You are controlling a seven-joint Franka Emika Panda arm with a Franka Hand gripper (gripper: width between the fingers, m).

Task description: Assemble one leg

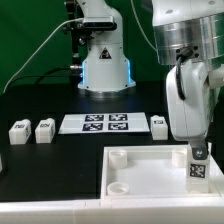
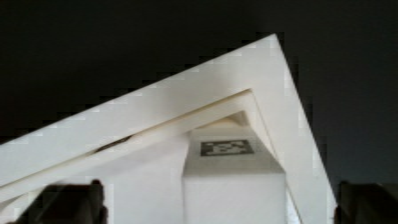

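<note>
The exterior view shows the gripper [image 1: 197, 150] at lower right, jaws spread wide above the leg [image 1: 198, 168] standing in the tray [image 1: 140, 172] corner; the wrist view shows the leg's tag [image 2: 226, 148] between dark fingertips [image 2: 71, 200].

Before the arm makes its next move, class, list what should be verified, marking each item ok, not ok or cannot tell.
1. Hand open: ok.
2. Fingers clear of the leg on both sides: ok in the wrist view.
3. Leg upright at a corner of the tray piece: ok.
4. Leg seated fully in its socket: cannot tell.
5. Spare legs lying apart from the marker board: ok.
</note>
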